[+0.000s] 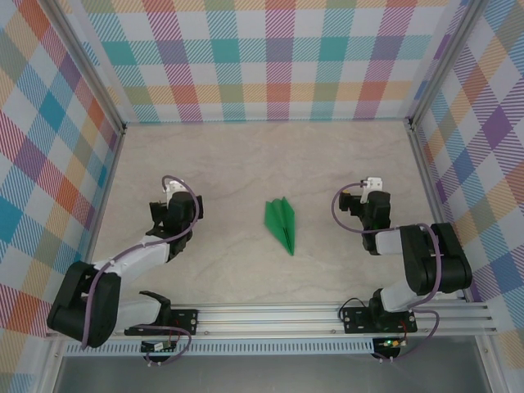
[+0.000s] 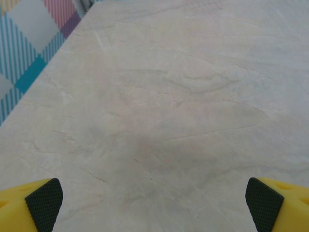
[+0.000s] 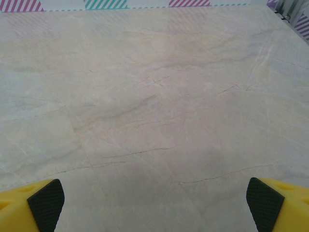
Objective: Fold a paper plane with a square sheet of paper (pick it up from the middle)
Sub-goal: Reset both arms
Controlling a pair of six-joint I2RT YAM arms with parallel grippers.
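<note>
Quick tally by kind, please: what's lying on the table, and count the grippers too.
Green paper plane: 1
Grippers, both open: 2 (left gripper, right gripper)
Total: 3

Black-white arms [image 1: 143, 258], purple cables [image 1: 334, 206], yellow black-padded fingers [image 2: 29, 205]

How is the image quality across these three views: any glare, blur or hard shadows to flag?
Top external: even, soft light; the paper plane reads crisp on the table, no hard shadows. Left wrist: marble veining sharp, a faint dim patch mid-frame; the fingertip pads slightly soft at the corners. Right wrist: similar, a mild pale sheen near the top centre; no blown-out glare.
</note>
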